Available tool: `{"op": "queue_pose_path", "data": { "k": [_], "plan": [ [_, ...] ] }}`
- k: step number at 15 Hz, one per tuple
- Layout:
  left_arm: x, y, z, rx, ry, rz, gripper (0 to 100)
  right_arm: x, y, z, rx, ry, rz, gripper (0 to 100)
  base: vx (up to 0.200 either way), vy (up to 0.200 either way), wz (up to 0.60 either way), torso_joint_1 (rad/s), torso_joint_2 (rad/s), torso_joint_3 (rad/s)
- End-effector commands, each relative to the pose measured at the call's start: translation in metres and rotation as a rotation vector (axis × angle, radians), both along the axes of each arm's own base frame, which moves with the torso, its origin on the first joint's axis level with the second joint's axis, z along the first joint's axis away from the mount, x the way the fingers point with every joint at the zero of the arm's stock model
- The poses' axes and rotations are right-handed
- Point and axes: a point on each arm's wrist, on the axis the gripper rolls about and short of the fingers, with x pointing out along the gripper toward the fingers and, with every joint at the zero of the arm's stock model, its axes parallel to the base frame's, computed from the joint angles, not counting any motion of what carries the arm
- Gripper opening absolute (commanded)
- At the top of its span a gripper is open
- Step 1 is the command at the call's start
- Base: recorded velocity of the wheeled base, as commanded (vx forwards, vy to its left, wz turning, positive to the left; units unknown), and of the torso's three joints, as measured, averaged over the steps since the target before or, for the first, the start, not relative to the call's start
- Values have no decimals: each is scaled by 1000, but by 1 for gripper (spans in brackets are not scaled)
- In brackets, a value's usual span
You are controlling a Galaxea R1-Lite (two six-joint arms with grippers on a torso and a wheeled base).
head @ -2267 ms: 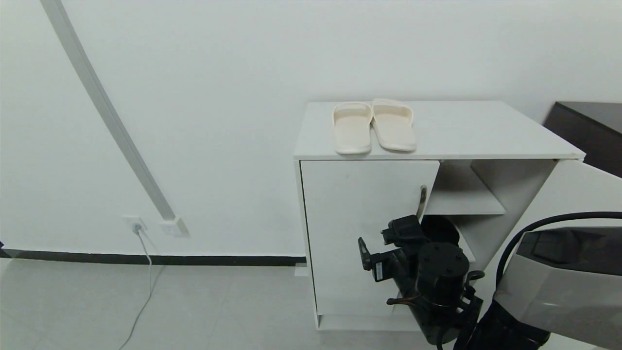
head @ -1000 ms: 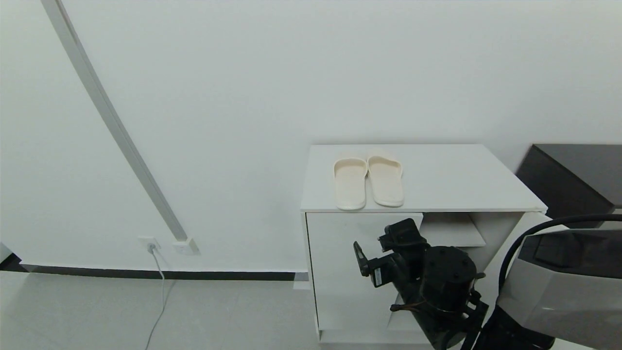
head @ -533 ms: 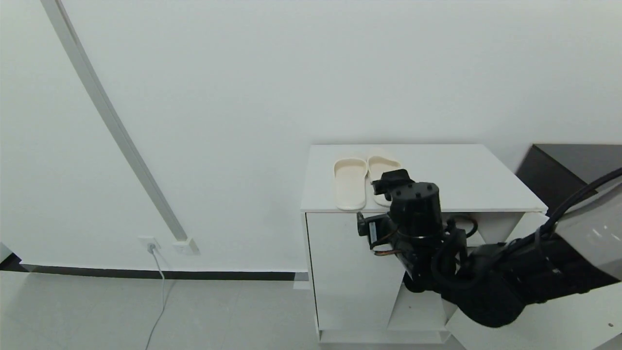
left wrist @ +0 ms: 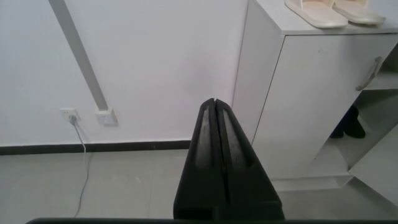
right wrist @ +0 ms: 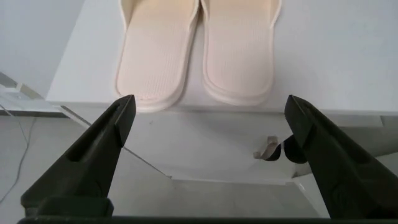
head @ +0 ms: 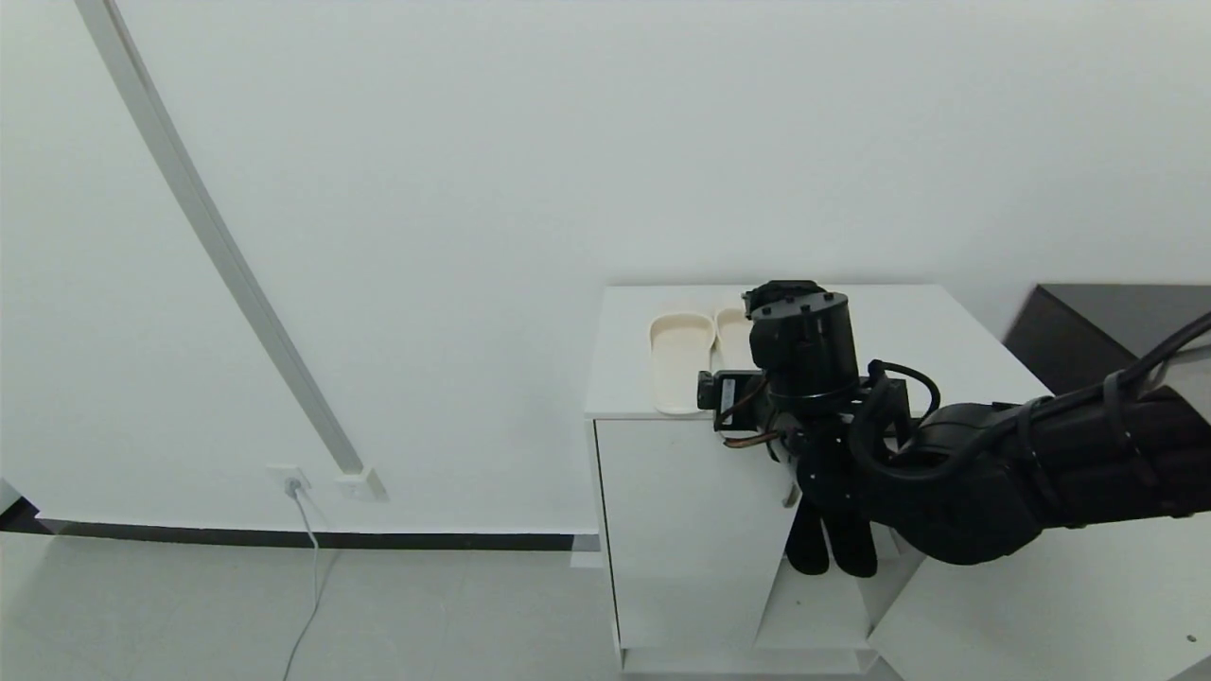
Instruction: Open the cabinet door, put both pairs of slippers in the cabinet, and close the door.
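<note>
A cream pair of slippers [head: 681, 359] lies side by side on top of the white cabinet [head: 908, 350], near its front left. My right gripper [right wrist: 209, 102] hangs open just in front of the cabinet's top edge, level with the cream slippers' [right wrist: 196, 43] heels and holding nothing. A black pair of slippers [head: 833, 544] stands on a lower shelf inside the cabinet. The left door [head: 691, 530] is closed and the right door [head: 1041, 605] swings wide open. My left gripper [left wrist: 214, 109] is shut and empty, low and left of the cabinet.
The closed door's metal handle [left wrist: 370, 73] sits at its inner edge. A dark piece of furniture [head: 1107, 331] stands right of the cabinet. A wall socket with a cable [head: 293, 482] and a slanted conduit [head: 208, 236] are on the wall to the left, above bare floor.
The head view shifted, so the cabinet sits lower in the picture. My right arm has risen from in front of the open compartment to the cabinet's top edge, by the cream slippers.
</note>
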Motion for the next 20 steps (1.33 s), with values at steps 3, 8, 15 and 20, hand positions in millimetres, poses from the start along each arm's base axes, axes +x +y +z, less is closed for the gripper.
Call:
{"op": "queue_pose_path", "data": {
  "k": [3,8,15,20],
  "plan": [
    [0,0,0,0,1,0,0,3,1,-6,-10,10,-2,100,200,0,0,4,-3,2],
    [0,0,0,0,1,0,0,30,9,-37,-19,5,-23,100,120,0,0,2,0,0],
    [0,0,0,-3,1,0,0,77,17,-49,-49,-52,-35,100,0,0,0,0,0,0],
    [0,0,0,-5,2,0,0,101,23,-49,-55,-94,-51,100,0,0,0,0,0,0]
  ]
}}
